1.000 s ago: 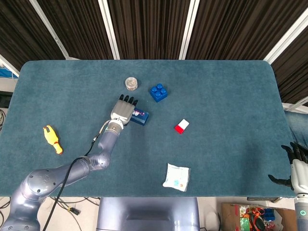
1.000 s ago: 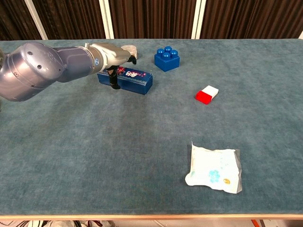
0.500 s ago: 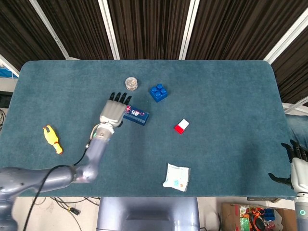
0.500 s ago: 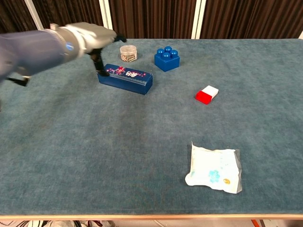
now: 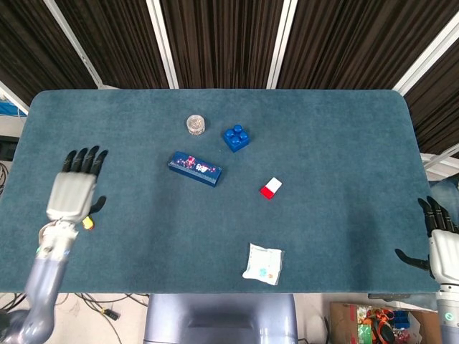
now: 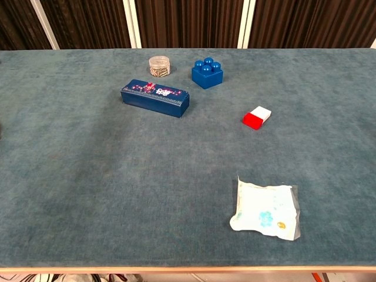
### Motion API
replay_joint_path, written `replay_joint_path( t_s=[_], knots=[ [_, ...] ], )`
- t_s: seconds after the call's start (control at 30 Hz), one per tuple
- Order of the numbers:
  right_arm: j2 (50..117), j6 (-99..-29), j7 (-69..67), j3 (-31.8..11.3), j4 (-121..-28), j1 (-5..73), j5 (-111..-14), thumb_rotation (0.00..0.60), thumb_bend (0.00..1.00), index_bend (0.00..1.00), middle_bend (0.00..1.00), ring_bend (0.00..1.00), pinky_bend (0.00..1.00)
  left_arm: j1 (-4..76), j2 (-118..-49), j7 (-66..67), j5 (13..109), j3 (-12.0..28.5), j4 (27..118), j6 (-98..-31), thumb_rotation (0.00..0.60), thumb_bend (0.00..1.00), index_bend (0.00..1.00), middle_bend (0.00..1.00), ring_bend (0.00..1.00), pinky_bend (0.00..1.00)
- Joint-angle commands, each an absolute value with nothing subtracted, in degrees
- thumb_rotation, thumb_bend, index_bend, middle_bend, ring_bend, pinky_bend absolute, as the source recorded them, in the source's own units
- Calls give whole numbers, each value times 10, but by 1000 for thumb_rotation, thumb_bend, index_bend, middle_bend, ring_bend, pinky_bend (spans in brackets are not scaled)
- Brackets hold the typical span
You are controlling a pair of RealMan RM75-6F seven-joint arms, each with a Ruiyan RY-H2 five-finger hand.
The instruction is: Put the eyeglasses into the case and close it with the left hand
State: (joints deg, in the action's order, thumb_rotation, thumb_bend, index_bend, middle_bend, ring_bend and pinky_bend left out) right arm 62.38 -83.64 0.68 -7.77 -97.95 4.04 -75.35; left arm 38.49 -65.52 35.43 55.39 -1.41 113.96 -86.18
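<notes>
I see a table [image 5: 337, 129] covered in teal-blue felt-like fabric, with rounded far corners in the head view. In the chest view its near edge shows a thin wood-coloured strip [image 6: 176, 271]. Behind the table hangs a dark brown pleated curtain [image 5: 222, 39], crossed by white diagonal bars [image 5: 163, 43]. Below the near edge, the head view shows a pale floor with black cables [image 5: 107, 307] at left and a cardboard box [image 5: 376, 322] of mixed items at right. Lighting is even and diffuse, with no hard shadows on the cloth.
</notes>
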Motion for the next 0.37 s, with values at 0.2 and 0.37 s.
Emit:
replay_joint_path(
  t_s=[0.2, 0.37],
  knots=[
    [638, -866, -36, -71, -942, 38, -810, 600, 47, 5, 0, 81, 224, 273, -606, 260, 721, -111, 1169, -934, 600, 235, 27, 32, 0, 64],
    [643, -878, -48, -73, -932, 37, -823, 600, 47, 5, 0, 81, 224, 239, -605, 219, 767, -118, 1146, -952, 600, 234, 28, 30, 0, 63]
  ],
)
